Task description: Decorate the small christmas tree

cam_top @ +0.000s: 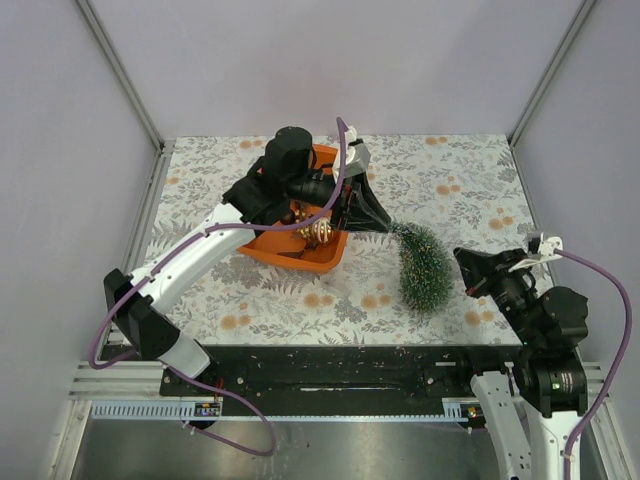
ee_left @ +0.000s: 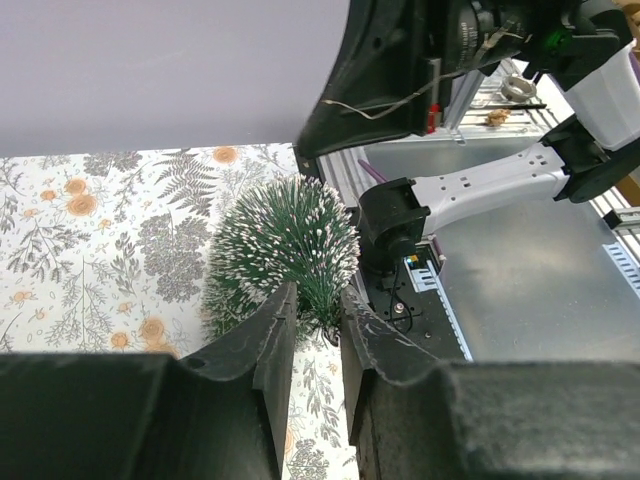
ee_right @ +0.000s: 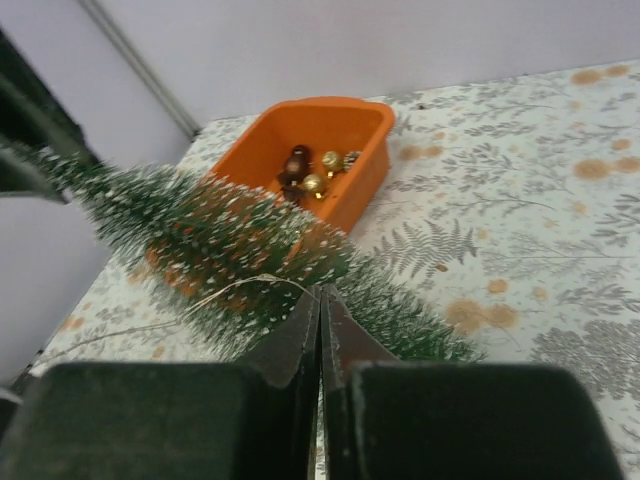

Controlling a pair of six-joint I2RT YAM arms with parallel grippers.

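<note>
One frosted, bristly cone tree (cam_top: pixel 422 268), glossy round baubles (ee_right: pixel 312 182), smooth orange tub (ee_right: pixel 365 175)

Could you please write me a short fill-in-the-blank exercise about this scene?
1. The small christmas tree is held in the ____.
2. The baubles sit inside the ____ tub.
3. The left claw has its fingers on either side of the tree's ____.
4. The right claw is ____.
Missing words: air; orange; tip; shut.
</note>
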